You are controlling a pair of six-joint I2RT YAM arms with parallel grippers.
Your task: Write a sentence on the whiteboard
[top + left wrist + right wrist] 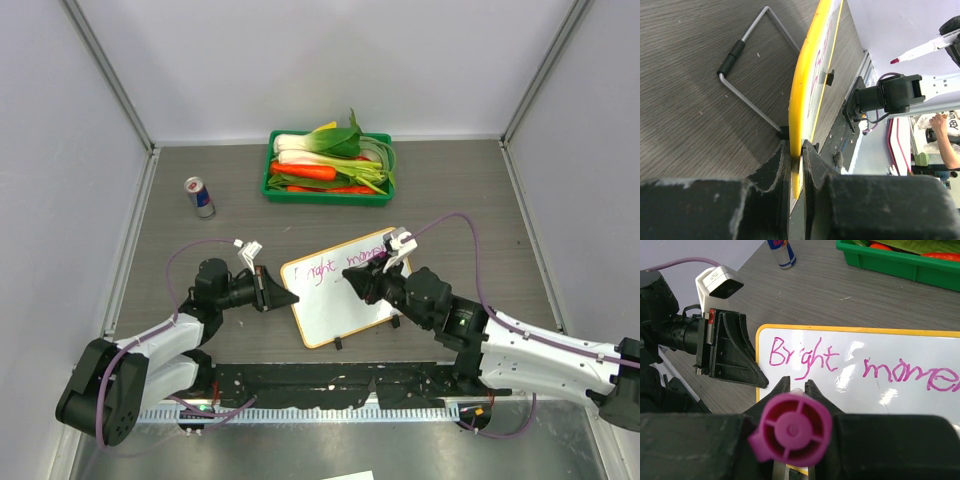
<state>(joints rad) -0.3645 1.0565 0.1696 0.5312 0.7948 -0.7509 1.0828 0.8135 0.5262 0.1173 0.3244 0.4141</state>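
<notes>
The whiteboard (335, 310) lies slanted mid-table, white with a yellow-orange rim (805, 75). My left gripper (280, 292) is shut on its left edge, the rim pinched between both jaws (796, 146). The sentence (802, 357) reads "Bright momen" in magenta along the top line (322, 274). My right gripper (358, 280) hovers over the board below the writing, shut on a magenta marker (791, 427). In the right wrist view (795, 385) the marker's butt end fills the foreground and hides its tip. The left wrist view shows the white barrel and magenta tip (917, 50) off the board's face.
A green tray (328, 195) of vegetables stands at the back centre. A drink can (199, 196) is upright at the back left. A wire stand (747, 65) sticks out from behind the board onto the table. Grey walls enclose the table.
</notes>
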